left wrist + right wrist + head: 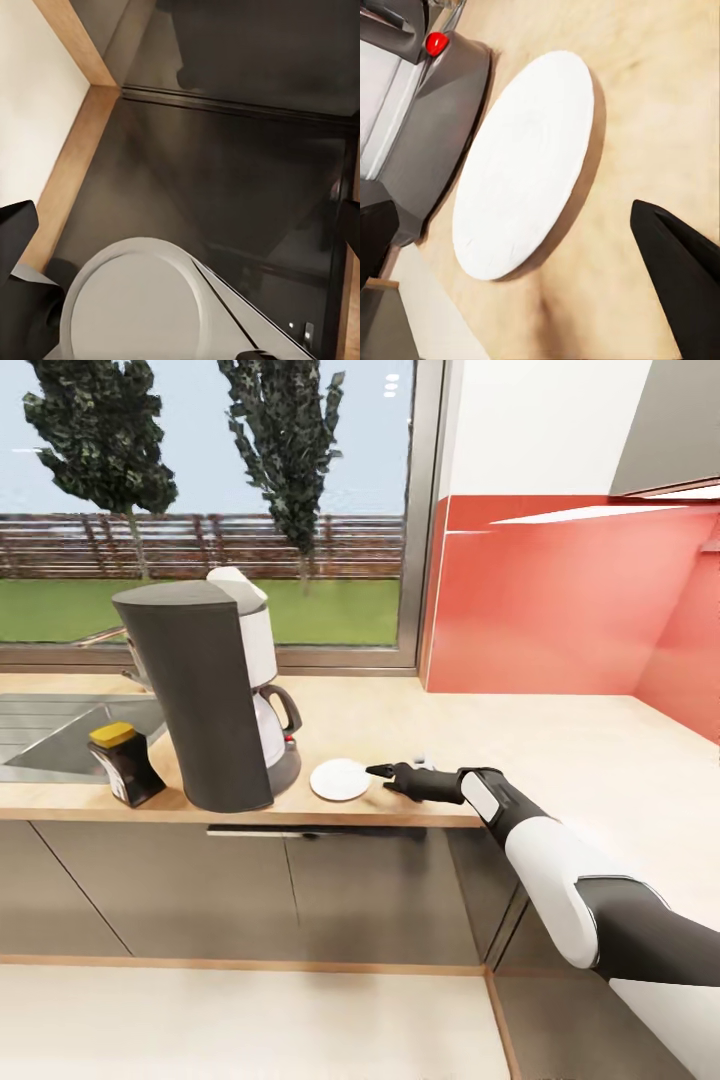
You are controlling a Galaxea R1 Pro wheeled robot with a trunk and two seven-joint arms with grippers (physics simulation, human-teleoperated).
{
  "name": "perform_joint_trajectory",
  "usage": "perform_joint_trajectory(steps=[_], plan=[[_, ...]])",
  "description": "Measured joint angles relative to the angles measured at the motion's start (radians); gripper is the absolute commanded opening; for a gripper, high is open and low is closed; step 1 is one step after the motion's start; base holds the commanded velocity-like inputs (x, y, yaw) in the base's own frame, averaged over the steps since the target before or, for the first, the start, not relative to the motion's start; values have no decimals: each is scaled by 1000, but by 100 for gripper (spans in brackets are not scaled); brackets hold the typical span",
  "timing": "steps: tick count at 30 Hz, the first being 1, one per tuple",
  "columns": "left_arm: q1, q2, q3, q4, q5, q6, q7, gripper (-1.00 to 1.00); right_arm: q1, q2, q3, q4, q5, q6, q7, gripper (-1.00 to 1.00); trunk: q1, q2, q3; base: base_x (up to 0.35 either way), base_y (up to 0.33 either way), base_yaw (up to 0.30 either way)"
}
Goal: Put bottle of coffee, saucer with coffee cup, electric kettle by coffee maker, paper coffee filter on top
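1. Three task items sit on the countertop: coffee maker, bottle of coffee, saucer.
2. Coffee maker stands upright near the front edge, right of the steel sink. Curved charcoal back faces the room; white upper part and glass carafe face the right. Something white sits on its top; can't tell what it is.
3. Bottle of coffee: yellow lid, white label, slightly tilted, just beside the maker's left side, at the sink's front corner.
4. Saucer lies flat on the counter, just right of the maker's base, near it. Right wrist view shows the saucer close to the maker's grey base, with the maker's red switch above.
5. Right gripper is low over the counter, just right of the saucer, fingertips pointing at it and just short of its rim. Fingers spread wide in the right wrist view, one dark finger at each side of the frame, nothing between them.
6. A small white object shows just behind the right gripper; too hidden to identify.
7. Left wrist view shows dark glossy cabinet fronts, pale floor and a round grey-white robot part. Left claw: state can't be told.
8. Window behind the sink; red backsplash along the right section.
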Motion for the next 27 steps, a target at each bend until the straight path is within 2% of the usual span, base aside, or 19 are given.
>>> perform_joint_trajectory(steps=[3, 4, 9, 17, 27], plan=[[0, 0, -1, 0, 0, 0, 0, 100, 0, 0, 1, 13, 8, -69, 1, 100, 0, 0, 0, -3, -8, 0], [0, 0, -1, 0, 0, 0, 0, 100, 0, -1, 5, 15, 22, -106, 0, 100, 0, 0, 0, -1, -3, 0], [0, -1, -1, 0, 0, -1, 0, 100, 0, -2, 12, 10, 42, -142, -2, 100, 0, 0, 0, -1, -1, 0], [0, -1, -1, 0, 0, 0, 0, 100, 1, -6, 20, -14, 54, -295, 8, 100, 0, 0, 0, -26, 6, 0], [0, 0, -1, -1, 0, 0, 0, 100, 1, -10, 23, -56, 56, -329, 61, 100, 1, 0, 0, -276, 88, 0]])
